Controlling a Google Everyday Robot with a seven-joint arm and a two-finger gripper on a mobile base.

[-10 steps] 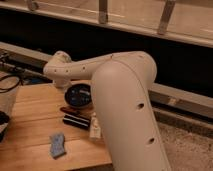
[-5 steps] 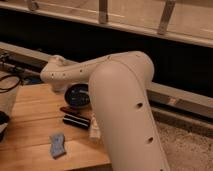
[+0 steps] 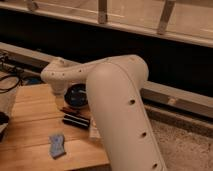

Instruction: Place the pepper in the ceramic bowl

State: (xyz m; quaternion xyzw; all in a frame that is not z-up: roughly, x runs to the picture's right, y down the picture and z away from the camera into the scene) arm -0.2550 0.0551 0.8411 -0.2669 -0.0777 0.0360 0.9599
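The ceramic bowl [image 3: 77, 94] is round and dark and sits on the wooden table, partly hidden by my white arm. The pepper [image 3: 67, 110], slim and dark red, lies on the table just in front of the bowl. My arm reaches left across the view and bends down at its wrist [image 3: 57, 76]. The gripper [image 3: 60, 95] hangs below the wrist, just left of the bowl and a little behind the pepper, mostly hidden.
A black rectangular block [image 3: 75, 121] lies in front of the pepper. A small white bottle [image 3: 95, 131] stands beside it, against my arm. A blue object [image 3: 56, 145] lies near the wooden table's front edge [image 3: 35, 165]. Cables [image 3: 10, 82] lie at the far left.
The wrist end of my arm has dropped slightly toward the table beside the bowl. The objects on the table have not moved.
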